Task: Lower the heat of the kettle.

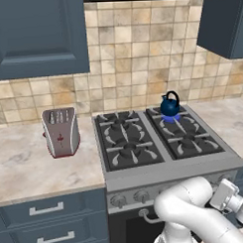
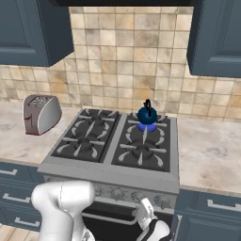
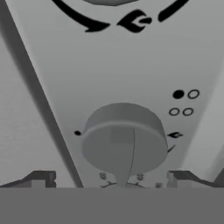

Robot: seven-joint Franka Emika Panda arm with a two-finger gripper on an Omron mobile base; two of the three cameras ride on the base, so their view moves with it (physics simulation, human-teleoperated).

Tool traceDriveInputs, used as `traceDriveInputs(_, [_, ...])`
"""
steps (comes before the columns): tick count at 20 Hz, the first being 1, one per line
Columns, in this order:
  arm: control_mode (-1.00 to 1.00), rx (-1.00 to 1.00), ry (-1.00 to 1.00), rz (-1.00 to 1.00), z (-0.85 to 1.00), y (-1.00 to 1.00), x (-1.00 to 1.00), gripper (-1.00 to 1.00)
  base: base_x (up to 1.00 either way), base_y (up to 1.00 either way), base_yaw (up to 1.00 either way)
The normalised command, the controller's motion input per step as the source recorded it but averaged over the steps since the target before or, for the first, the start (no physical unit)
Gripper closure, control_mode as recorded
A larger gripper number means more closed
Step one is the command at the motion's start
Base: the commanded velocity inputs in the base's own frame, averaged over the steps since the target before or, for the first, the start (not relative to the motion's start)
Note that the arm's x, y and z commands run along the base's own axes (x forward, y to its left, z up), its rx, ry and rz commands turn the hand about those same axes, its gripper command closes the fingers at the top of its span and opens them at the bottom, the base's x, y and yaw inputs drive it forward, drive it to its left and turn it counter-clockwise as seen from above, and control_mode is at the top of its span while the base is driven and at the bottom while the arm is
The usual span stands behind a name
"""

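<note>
"Where is the claw?"

"The claw (image 3: pixel 112 179) is down low at the front of the stove (image 1: pixel 167 174). Its two tips (image 3: pixel 41 178) are wide apart, so it is open. A round grey knob (image 3: pixel 124 138) sits right between them, very close, maybe not touching yet. It's hard to tell."

"And the kettle?"

"The blue kettle (image 1: pixel 170 106) is up above the claw, well away, on the far right burner (image 2: pixel 147 126). A silver toaster (image 1: pixel 61 131) stands off to the left on the counter (image 1: pixel 26 169)."
</note>
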Motion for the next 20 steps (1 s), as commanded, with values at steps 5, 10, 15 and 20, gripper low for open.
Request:
traceDriveInputs(5, [-1.0,0.0,0.08,0.0,0.0,-0.03,0.23,-1.0,0.0,0.0,0.0])
traceDriveInputs(10, [-1.0,0.01,-0.04,0.0,-0.05,0.0,0.28,-1.0,0.0,0.0,0.0])
traceDriveInputs(15, [-1.0,0.1,-0.19,0.0,-0.09,0.0,0.26,-1.0,0.0,0.0,0.0])
traceDriveInputs(20, [-1.0,0.11,-0.12,0.0,-0.07,0.0,0.33,-1.0,0.0,0.0,0.0])
